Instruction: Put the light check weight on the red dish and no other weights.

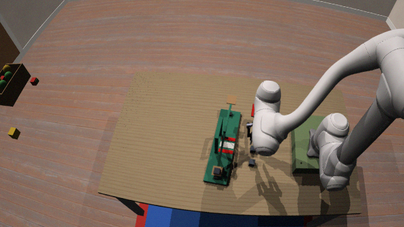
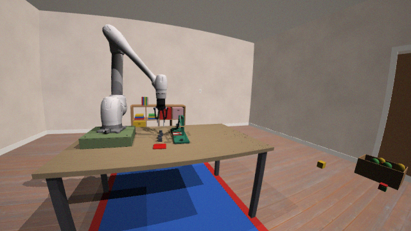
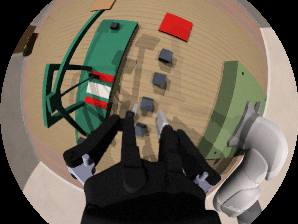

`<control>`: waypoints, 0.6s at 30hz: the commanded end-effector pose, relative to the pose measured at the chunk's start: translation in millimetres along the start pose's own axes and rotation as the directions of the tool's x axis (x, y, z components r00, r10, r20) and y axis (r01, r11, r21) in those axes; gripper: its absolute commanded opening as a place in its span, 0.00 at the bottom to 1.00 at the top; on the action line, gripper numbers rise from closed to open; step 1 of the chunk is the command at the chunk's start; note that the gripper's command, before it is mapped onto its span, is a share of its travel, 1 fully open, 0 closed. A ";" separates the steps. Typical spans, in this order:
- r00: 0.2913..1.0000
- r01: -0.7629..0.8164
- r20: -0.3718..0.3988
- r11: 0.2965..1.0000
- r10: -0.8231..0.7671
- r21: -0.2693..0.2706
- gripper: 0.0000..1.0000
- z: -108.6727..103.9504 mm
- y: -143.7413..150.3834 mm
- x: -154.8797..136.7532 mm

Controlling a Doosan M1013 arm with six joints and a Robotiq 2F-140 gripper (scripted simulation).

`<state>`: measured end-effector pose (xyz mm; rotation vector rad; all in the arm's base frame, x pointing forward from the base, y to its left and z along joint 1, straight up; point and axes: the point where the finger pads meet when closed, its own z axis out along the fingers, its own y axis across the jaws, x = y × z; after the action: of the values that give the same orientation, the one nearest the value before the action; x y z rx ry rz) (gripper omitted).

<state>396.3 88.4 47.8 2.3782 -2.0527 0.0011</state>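
Note:
My gripper [image 3: 147, 113] [image 2: 160, 123] hovers above the table over a row of dark check weights. Its fingers are drawn in narrow with nothing between them. The arm's wrist hides it in the overhead view. The weights [image 3: 166, 56] [image 3: 160, 80] [image 3: 147, 104] lie in a line between the gripper and the flat red dish [image 3: 176, 26] [image 2: 159, 146] [image 1: 252, 110], and one more shows just below the fingertips. Another weight [image 1: 217, 170] sits on the near pan of the green rocker balance [image 1: 233, 126] [image 2: 180, 136] [image 3: 116, 50]. The far pan [image 1: 231, 99] [image 3: 107, 2] is bare. The pointer is too small to read.
The arm's green base block [image 1: 301, 148] [image 2: 106, 138] [image 3: 229, 96] stands on the table beside the weights. A shelf [image 2: 141, 117] stands at the back wall. On the floor lie a box of balls [image 1: 11, 82] [image 2: 380, 170], a yellow cube [image 1: 14, 132] and a red cube [image 1: 34, 81].

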 end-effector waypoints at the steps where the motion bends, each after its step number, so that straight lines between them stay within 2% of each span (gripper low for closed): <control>1: 1.000 0.001 0.003 1.000 -0.001 0.004 0.35 2.1 -0.3 0.3; 18: 1.000 0.001 0.003 1.000 -0.001 0.004 0.35 19.1 -0.6 0.5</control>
<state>396.6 88.3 33.6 2.3793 -2.0532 0.0021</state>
